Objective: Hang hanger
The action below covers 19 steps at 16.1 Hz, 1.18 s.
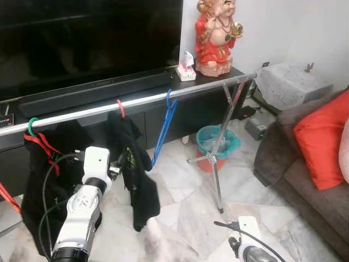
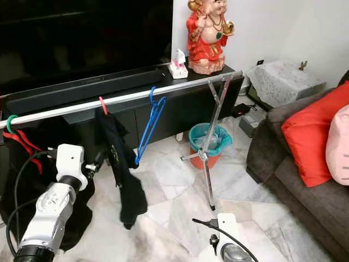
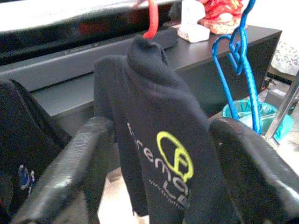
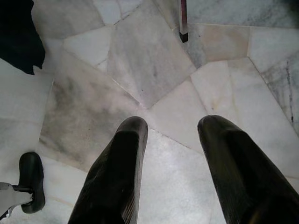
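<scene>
A long silver rail is running across the room in front of a dark TV cabinet, propped at its far end on a thin metal stand over the marble floor. A grey sofa with a red cushion is sitting to the right.

Clothes are hanging along the rail: a black garment on a green-hooked hanger at the left, then a black T-shirt with a yellow logo on a red hanger, and beside it an empty blue hanger, tilted and already hooked over the rail.

The left gripper is hovering just in front of the T-shirt, its two fingers spread apart with nothing between them. The right gripper is hanging low over the floor, fingers likewise apart and empty.

The blue hanger is looking light, thin and stiff, likely smooth plastic that may swing or slip when touched. Pinching its neck just under the hook, or the straight shoulder bar, seems the safest hold.
</scene>
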Available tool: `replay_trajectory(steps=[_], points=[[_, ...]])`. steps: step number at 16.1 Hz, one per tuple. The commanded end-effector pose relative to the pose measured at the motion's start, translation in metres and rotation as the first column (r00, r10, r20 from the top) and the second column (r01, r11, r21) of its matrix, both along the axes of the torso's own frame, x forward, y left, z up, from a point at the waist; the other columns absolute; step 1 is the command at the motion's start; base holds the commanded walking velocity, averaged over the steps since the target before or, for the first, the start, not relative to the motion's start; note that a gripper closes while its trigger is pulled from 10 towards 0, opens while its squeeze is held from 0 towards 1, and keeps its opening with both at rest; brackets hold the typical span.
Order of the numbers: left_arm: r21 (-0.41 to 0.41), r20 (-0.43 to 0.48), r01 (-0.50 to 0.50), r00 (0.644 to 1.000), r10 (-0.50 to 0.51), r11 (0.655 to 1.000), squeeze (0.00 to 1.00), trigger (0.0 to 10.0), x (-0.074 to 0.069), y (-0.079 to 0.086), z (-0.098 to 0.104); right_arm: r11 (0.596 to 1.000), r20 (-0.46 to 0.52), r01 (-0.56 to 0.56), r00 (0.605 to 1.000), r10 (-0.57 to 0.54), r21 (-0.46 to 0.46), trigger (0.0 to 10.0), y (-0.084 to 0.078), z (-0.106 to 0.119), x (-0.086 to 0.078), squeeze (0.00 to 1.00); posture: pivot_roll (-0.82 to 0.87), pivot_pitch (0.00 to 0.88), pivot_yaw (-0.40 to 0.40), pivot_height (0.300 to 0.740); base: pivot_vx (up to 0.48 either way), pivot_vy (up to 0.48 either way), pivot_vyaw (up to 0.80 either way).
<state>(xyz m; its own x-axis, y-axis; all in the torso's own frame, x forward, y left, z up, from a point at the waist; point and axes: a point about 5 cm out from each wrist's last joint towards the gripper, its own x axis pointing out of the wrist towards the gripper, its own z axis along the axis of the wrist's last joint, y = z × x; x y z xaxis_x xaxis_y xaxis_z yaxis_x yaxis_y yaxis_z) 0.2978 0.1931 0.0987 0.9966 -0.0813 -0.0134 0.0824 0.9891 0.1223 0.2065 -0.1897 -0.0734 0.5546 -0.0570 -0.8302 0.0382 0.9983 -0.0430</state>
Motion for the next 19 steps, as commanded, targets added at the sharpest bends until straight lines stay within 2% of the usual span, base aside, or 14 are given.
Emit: replay_trajectory(steps=[1, 2, 6, 19], points=[[0.001, 0.01, 0.008, 1.0, -0.008, 1.0, 0.0, 10.0, -0.001, -0.003, 0.0, 1.0, 0.003, 0.014, 1.0, -0.014, 0.001, 10.0, -0.001, 0.0, -0.001, 0.0, 0.09, 0.0, -0.05, 0.74, 0.0, 0.0, 0.0], [0.009, 0.025, -0.002, 1.0, 0.001, 1.0, 0.0, 10.0, -0.006, -0.003, 0.003, 1.0, 0.003, 0.015, 1.0, -0.015, 0.001, 10.0, -0.002, 0.0, 0.0, 0.0, 0.09, 0.0, -0.052, 0.74, 0.0, 0.0, 0.0], [0.004, 0.033, -0.036, 0.999, 0.036, 0.999, 0.0, 10.0, -0.008, 0.003, 0.005, 1.0, 0.01, 0.013, 1.0, -0.013, 0.003, 10.0, -0.002, 0.001, 0.001, 0.0, 0.09, 0.012, -0.058, 0.74, 0.0, 0.0, 0.0], [-0.045, 0.059, -0.029, 0.998, 0.032, 0.999, 0.0, 10.0, -0.005, 0.001, 0.015, 1.0, 0.009, 0.021, 1.0, -0.021, 0.005, 10.0, -0.001, 0.0, -0.001, 0.0, 0.1, 0.0, -0.051, 0.74, 0.019, 0.0, 0.0]])
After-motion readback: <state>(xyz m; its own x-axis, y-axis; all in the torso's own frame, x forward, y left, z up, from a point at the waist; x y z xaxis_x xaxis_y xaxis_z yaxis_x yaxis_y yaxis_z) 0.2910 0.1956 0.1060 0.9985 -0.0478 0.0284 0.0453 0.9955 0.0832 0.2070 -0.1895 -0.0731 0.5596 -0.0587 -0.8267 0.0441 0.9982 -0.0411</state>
